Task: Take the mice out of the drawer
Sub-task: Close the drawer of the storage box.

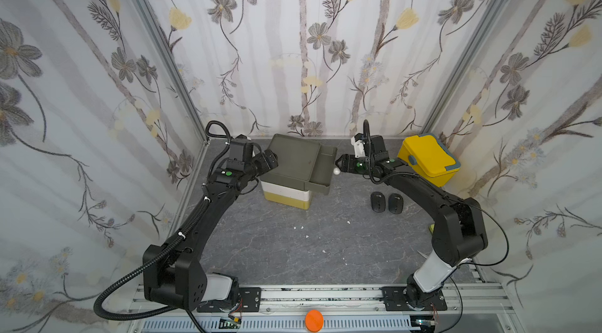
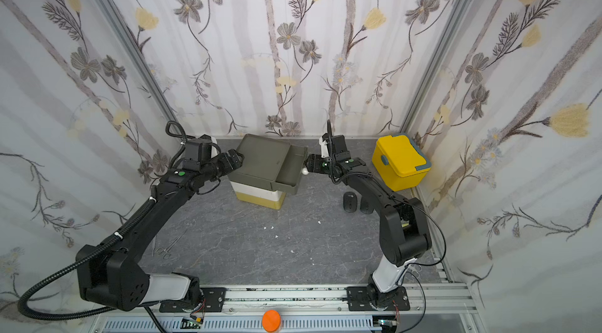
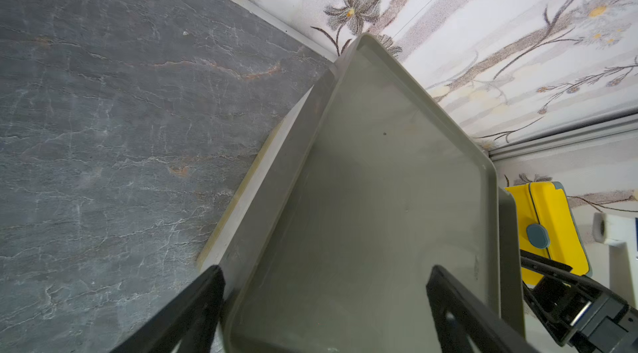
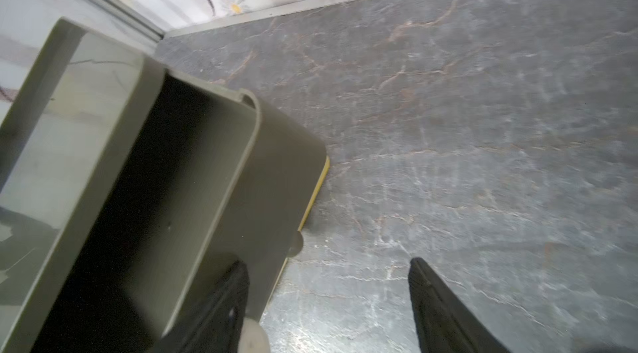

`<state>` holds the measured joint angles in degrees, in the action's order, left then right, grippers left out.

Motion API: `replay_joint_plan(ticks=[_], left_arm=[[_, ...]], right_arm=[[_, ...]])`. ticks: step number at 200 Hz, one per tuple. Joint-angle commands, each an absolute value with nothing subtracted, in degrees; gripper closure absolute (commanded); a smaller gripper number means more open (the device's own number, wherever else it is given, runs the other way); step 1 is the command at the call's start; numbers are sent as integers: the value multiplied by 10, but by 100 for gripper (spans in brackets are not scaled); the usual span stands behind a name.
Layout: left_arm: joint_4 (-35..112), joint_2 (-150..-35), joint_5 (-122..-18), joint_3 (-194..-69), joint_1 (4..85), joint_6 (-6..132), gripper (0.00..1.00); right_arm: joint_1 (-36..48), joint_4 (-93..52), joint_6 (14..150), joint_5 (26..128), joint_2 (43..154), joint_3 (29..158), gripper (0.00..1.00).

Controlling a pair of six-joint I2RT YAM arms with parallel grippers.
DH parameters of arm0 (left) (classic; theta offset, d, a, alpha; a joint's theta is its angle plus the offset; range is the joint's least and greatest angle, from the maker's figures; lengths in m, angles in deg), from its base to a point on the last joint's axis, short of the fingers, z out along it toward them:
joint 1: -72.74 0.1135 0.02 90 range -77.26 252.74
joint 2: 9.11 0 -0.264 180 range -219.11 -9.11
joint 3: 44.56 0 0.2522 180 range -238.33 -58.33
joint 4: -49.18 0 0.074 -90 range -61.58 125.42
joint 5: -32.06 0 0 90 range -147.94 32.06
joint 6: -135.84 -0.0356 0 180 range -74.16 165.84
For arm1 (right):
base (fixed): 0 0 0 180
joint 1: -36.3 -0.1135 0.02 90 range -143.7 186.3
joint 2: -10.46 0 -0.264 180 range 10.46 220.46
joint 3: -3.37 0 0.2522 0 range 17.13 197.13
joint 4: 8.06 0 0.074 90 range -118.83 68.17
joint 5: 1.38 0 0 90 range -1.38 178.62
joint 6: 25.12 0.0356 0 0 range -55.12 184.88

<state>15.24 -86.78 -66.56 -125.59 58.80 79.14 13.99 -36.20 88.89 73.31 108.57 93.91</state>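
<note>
Enclosure walls (image 1: 293,54) at 9, 12 and 3 o'clock: pale wallpaper, grey and yellow flowers. Aluminium corner posts (image 1: 163,54) at 11 and 1 o'clock. Floor (image 1: 293,250): dark grey veined stone pattern. Aluminium rail (image 1: 325,294) at 6 o'clock.

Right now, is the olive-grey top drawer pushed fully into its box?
No, in a top view the olive-grey top drawer sticks out sideways well past the white tier below it, with its open inside showing.

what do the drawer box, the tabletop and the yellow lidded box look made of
Drawer box: probably moulded plastic; smooth semi-matt olive top, rounded rims, faint reflections.
Tabletop: grey stone-look surface with pale veins; whether it is real stone or printed laminate, I cannot tell.
Yellow lidded box: smooth, slightly glossy plastic, by its look.
</note>
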Motion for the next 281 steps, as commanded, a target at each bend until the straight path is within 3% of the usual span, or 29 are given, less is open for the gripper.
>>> replay_joint_plan(ticks=[1, 215, 281], left_arm=[[154, -856, -646, -1251, 588, 799, 6], [113, -765, -581, -1236, 586, 833, 10], [106, -779, -592, -1276, 532, 827, 12]], right_arm=[[131, -331, 907, 712, 1100, 954, 28], [38, -232, 951, 643, 1216, 1064, 25], [108, -90, 1068, 520, 1095, 872, 26]])
